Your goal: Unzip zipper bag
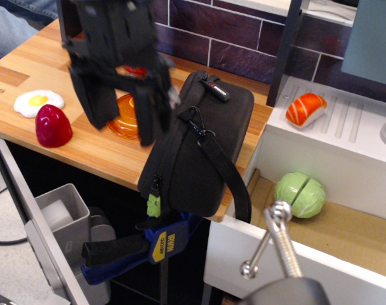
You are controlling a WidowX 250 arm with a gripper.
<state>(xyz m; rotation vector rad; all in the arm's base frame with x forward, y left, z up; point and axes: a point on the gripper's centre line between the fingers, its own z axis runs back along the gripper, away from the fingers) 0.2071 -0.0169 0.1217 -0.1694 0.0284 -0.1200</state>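
black fabric fills the middle of my view: the zipper bag [202, 143] lies tilted on the wooden counter [66, 70], its lower end hanging past the counter's front edge. its strap [226, 171] runs from a clip on the upper face down the right side. a small green zipper pull [153, 204] hangs at the bottom left corner, just above a blue clamp [139, 248] below the counter. a red-and-white logo tab [216, 88] sits near the bag's far end.

my gripper [122, 124] hangs over the counter just left of the bag, a bit blurred. its two dark fingers point down and stand well apart, with nothing held between them. the right finger looks very near the bag's left edge; i cannot tell if it touches. it hides most of an orange lid [124, 124].

left of that i see a red egg-shaped toy [52, 126] and a fried egg toy [37, 101] close together. on the white shelf to the right lies a piece of toy sushi [305, 108], and a green cabbage [299, 195] rests lower down.
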